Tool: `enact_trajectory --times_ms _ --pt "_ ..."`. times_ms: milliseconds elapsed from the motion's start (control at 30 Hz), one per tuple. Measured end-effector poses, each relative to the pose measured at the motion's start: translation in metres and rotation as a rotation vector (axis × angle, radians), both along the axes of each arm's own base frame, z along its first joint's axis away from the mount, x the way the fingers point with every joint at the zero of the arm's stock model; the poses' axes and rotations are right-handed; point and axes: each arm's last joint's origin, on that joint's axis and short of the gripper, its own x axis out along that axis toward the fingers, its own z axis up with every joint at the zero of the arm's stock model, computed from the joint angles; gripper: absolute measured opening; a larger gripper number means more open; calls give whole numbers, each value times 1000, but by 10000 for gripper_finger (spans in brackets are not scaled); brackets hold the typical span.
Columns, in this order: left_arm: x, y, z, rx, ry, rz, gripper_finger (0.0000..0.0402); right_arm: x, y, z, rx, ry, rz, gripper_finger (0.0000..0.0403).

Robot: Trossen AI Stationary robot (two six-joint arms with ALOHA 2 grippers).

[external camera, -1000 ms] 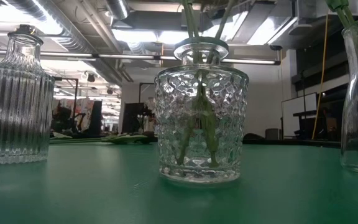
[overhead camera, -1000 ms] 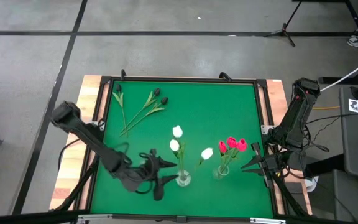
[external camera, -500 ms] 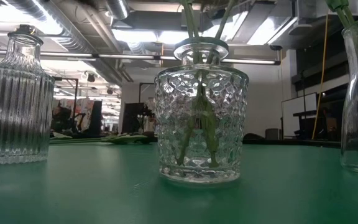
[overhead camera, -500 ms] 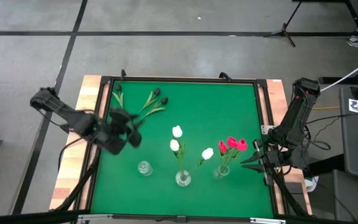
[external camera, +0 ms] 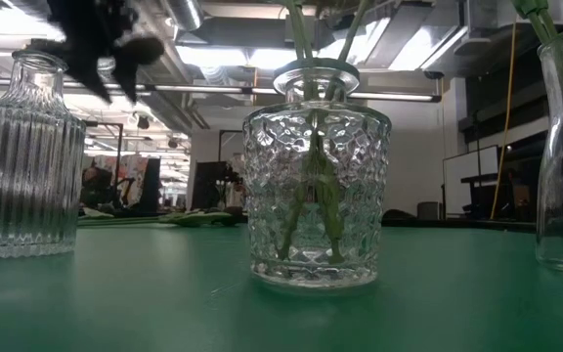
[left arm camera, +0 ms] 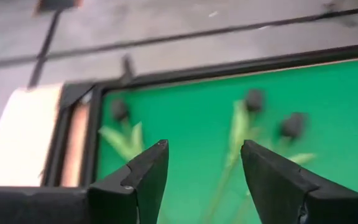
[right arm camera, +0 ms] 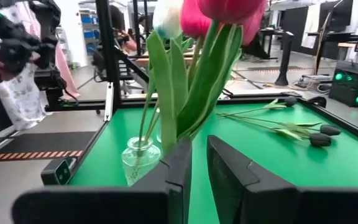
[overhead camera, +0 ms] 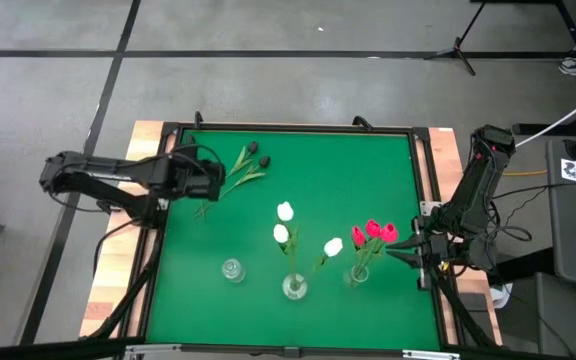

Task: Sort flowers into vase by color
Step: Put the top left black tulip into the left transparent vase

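Left gripper (overhead camera: pixel 211 181), fingers spread and empty, hovers over the far left of the green mat (overhead camera: pixel 348 180), just beside the three black tulips (overhead camera: pixel 252 159) lying flat there. White tulips (overhead camera: pixel 284 232) stand in the dimpled glass vase (overhead camera: pixel 294 288), red-pink tulips (overhead camera: pixel 373 234) in the vase (overhead camera: pixel 356 275) beside it. Ribbed vase (overhead camera: pixel 232 270) holds nothing. Right gripper (overhead camera: pixel 394 251) waits by the red-pink tulips, fingers slightly parted, holding nothing.

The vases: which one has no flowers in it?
The ribbed vase, leftmost of the row. The middle vase holds white tulips; the right vase holds red ones.
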Motion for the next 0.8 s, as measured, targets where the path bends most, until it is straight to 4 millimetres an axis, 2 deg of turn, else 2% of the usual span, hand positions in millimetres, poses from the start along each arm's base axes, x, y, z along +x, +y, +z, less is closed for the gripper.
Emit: enact_trajectory --times_ms 100,300,400,533,800 --pt "-8 14 -19 -73 16 80 210 0 0 0 3 0 -5 51" --pt "-13 33 -58 -166 -63 59 223 0 0 1 16 -5 -13 51" --pt "-21 43 -75 -203 -45 119 223 0 0 2 34 -11 -12 51" --pt "-30 53 -89 -235 -28 187 223 0 0 4 57 -18 -6 51" --pt "-33 70 -113 -264 -104 228 223 0 0 5 63 -20 -4 51"
